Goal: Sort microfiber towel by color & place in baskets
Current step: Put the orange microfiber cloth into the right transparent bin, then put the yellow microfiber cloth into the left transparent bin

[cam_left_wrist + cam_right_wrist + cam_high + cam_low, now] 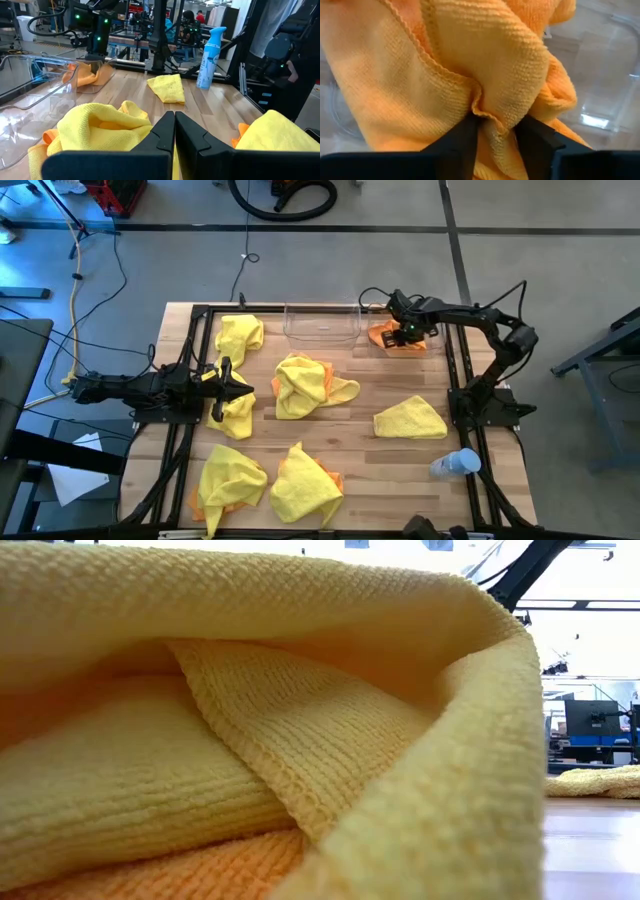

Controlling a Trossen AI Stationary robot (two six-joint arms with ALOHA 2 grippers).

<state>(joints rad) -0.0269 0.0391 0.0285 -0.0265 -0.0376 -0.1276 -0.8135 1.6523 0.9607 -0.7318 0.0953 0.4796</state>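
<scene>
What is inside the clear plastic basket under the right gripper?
An orange microfiber towel lies bunched in the clear plastic basket. The right gripper is down in it, a fold of the towel between its fingers. The towel and gripper cover whatever lies beneath them on the basket's floor.

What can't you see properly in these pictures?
- Low view: a yellow towel right at the lens hides almost the whole table.
- Right wrist view: the orange towel fills the picture, hiding most of the clear basket under it.
</scene>
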